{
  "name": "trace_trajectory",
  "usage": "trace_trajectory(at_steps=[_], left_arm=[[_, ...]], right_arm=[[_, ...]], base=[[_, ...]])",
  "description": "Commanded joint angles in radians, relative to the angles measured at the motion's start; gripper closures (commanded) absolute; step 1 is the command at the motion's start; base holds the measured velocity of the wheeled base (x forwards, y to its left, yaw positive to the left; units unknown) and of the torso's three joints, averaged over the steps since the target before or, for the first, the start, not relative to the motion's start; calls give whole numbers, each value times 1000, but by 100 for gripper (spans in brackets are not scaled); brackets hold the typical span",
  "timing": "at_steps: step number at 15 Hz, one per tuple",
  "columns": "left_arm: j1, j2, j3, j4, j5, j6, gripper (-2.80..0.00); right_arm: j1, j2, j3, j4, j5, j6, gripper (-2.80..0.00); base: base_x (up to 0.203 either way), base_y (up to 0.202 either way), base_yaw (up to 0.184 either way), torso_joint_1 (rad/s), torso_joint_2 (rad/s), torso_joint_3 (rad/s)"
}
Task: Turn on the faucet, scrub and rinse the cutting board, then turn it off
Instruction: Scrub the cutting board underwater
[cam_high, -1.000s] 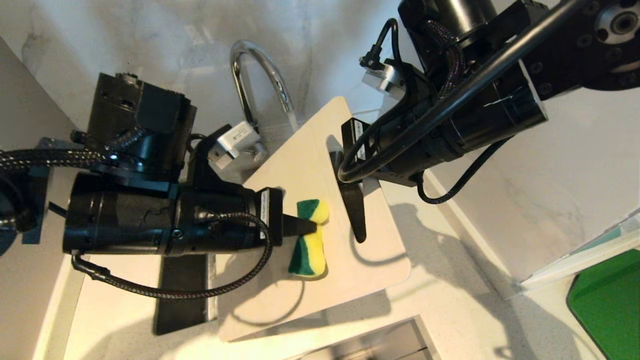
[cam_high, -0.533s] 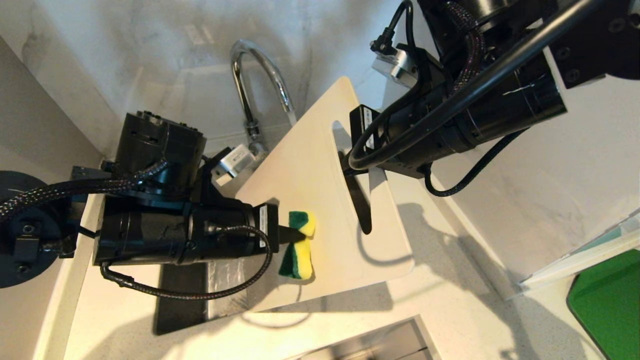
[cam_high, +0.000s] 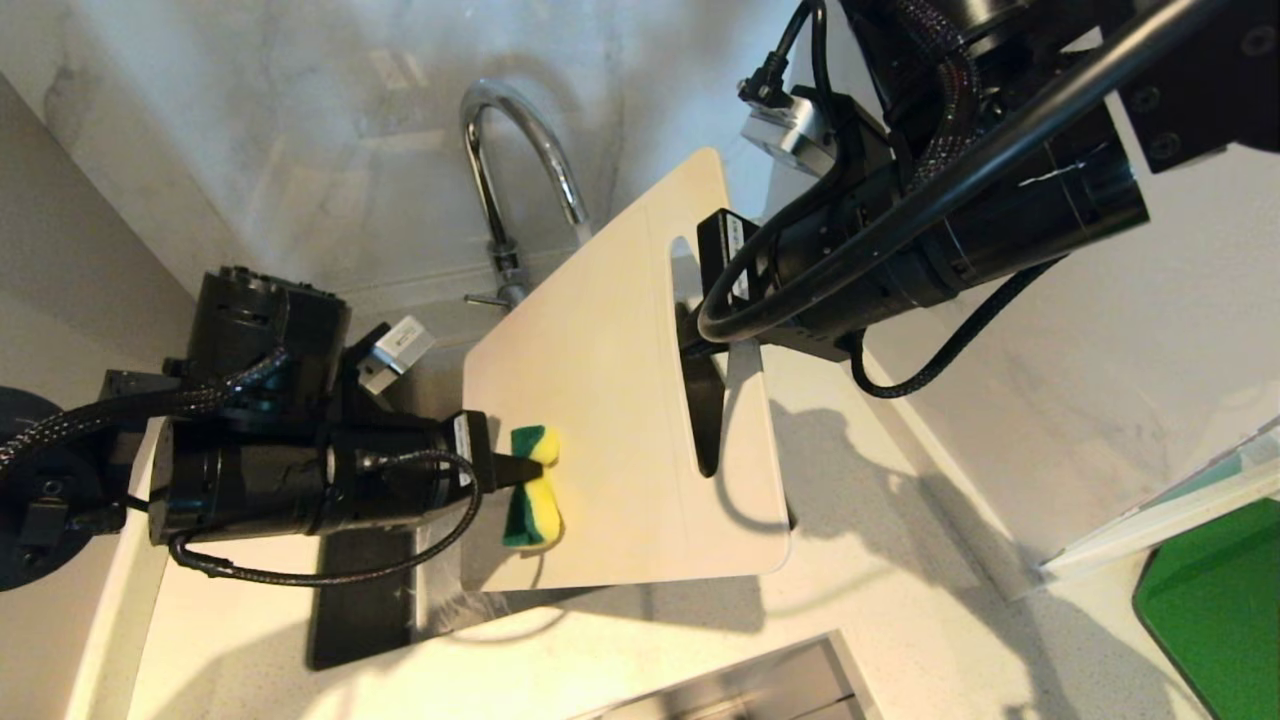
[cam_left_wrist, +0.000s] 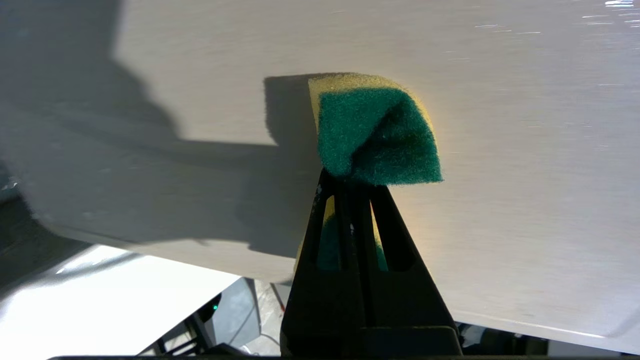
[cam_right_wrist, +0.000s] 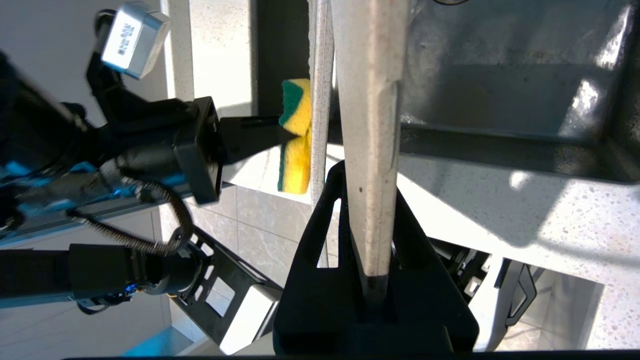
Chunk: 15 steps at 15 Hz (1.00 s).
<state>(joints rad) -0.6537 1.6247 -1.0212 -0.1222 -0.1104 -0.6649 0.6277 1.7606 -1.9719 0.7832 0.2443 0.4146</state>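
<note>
**Scrub in progress: board held on edge over sink, sponge at its lower corner**

Right gripper (cam_high: 705, 420) pinching the cutting board (cam_high: 620, 400) at the slot-handle end, jaws clamped across the strip beside the slot. Board off the counter (cam_high: 900, 600), tilted up over the sink (cam_right_wrist: 500, 100), just in front of the faucet (cam_high: 520, 170). Long axis running left to right between the two grippers; handle slot toward the robot's right, broad face turned to the left arm.

Left gripper (cam_high: 520, 468) pressed together on a yellow-and-green sponge (cam_high: 532, 490), squeezed at its waist, yellow side against the board face near the lower left corner.

Risks, as judged:
- Sponge close to the board's edge; one more stroke outward probably slides it off the face and loses contact.
- Single-point grip at the handle end, long lever; sponge pressure far from the clamp likely to pivot or slip the wet plastic board in the jaws.
- Dropped board lands in the sink or knocks the faucet.
- Water flow from the spout not discernible; can't confirm rinse is live.
</note>
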Motion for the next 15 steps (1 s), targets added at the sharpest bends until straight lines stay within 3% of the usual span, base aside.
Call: trace_trajectory(at_steps=[1,3,7,11,15], left_arm=[[64,-35,113,-78,-24,-2,0],[120,-47,216,-152,-44,3,0],[271,-63,332,-223,-158,40,0],[349,-57,382,-232,-172,104,0],[430,-62,433,-308,-177,147,0]], right_arm=[[-2,-6,1,4,-3,1,0],[-1,-7,1,4,-3,1,0],[0,-15,1,4,-3,1,0],[-1,-24,1,4,-3,1,0],[0,-33,2,4,-3,1,0]], base=[[0,0,0,0,0,0],[0,0,0,0,0,0],[0,0,0,0,0,0],[0,0,0,0,0,0],[0,0,0,0,0,0]])
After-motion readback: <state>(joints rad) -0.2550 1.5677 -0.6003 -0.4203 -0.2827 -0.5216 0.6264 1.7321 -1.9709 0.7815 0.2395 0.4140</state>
